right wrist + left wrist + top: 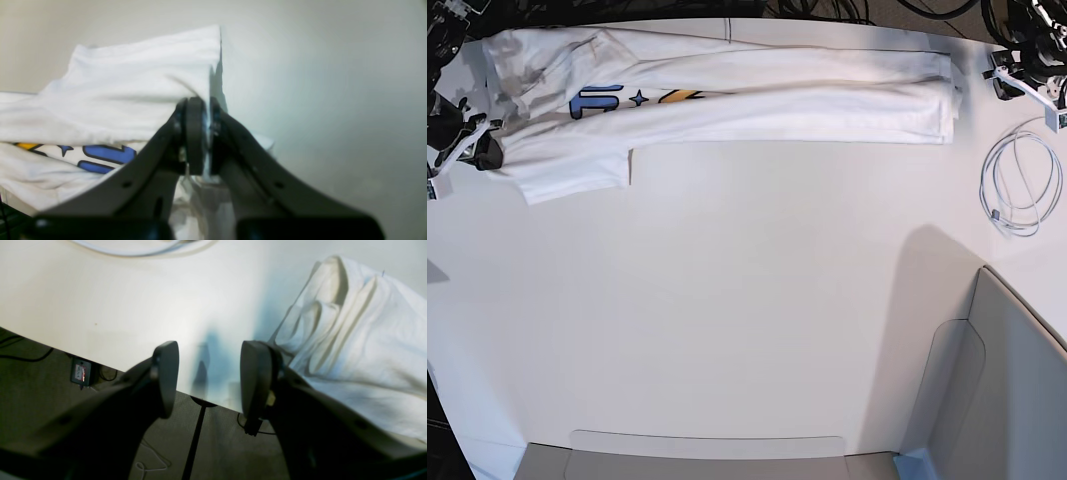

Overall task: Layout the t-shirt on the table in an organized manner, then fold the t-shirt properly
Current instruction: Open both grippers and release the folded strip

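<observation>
Two end effectors work at opposite ends of the t-shirt point(727, 95), which lies stretched in a long narrow band along the far edge of the desk point(747, 300), part of its blue and yellow print showing near one end. Nearest the right wrist camera, the right end effector point(201, 133) is clamped tight on a thin edge of white cloth, with the blue lettering just beside it. The left end effector point(208, 376) stands wide apart with nothing between its pads, hovering over the desk's edge just beside the bunched hem. Judging by this, the shirt is mid-fold, doubled lengthwise, and the next move likely calls for the free end effector to take hold of its end. Farther off, a coiled cable point(1019, 185) and a grey bin point(1007, 390) sit clear of the shirt.
</observation>
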Robot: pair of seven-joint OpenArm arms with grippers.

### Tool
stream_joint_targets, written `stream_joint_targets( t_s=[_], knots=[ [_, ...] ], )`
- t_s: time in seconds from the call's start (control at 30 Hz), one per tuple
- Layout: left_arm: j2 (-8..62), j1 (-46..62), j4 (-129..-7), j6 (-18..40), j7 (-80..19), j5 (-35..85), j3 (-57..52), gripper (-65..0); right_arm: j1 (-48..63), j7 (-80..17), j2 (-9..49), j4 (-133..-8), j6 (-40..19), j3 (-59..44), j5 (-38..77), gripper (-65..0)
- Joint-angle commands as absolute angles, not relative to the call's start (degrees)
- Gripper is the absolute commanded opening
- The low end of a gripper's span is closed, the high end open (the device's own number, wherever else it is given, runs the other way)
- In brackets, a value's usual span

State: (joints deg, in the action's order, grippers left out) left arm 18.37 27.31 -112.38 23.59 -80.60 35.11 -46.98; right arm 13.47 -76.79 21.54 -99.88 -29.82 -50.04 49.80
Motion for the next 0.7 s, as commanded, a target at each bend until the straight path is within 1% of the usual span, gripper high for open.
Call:
stream_joint_targets(
  t_s=[0.0, 0.07, 0.17, 0.3, 0.4, 0.67],
  knots=[
    [19.2, 27.4, -113.2, 23.5, -80.0, 35.4, -47.3, -34.5, 13.2, -76.3, 22.6, -100.8, -30.2, -50.3, 50.7, -62.2],
    [19.2, 27.4, -113.2, 23.5, -80.0, 35.4, -47.3, -34.6, 13.8, -76.4, 22.8, -100.8, -30.2, -50.3, 50.7, -62.2],
    [19.2, 27.4, -113.2, 23.5, -80.0, 35.4, -47.3, -34.6, 14.8, -80.0, 23.2, -100.8, -30.2, -50.6, 50.7, -62.2],
    [19.2, 27.4, -113.2, 23.5, -80.0, 35.4, -47.3, -34.6, 15.3, -80.0, 23.3, -102.4, -30.3, -50.9, 50.6, -62.3],
    [19.2, 27.4, -113.2, 23.5, -80.0, 35.4, -47.2, -34.6, 18.1, -80.0, 23.3, -104.6, -30.3, -50.9, 50.4, -62.3],
    [19.2, 27.4, -113.2, 23.5, -80.0, 35.4, -47.0, -34.7, 23.3, -80.0, 23.3, -104.9, -30.1, -50.3, 50.3, -62.3]
  ],
)
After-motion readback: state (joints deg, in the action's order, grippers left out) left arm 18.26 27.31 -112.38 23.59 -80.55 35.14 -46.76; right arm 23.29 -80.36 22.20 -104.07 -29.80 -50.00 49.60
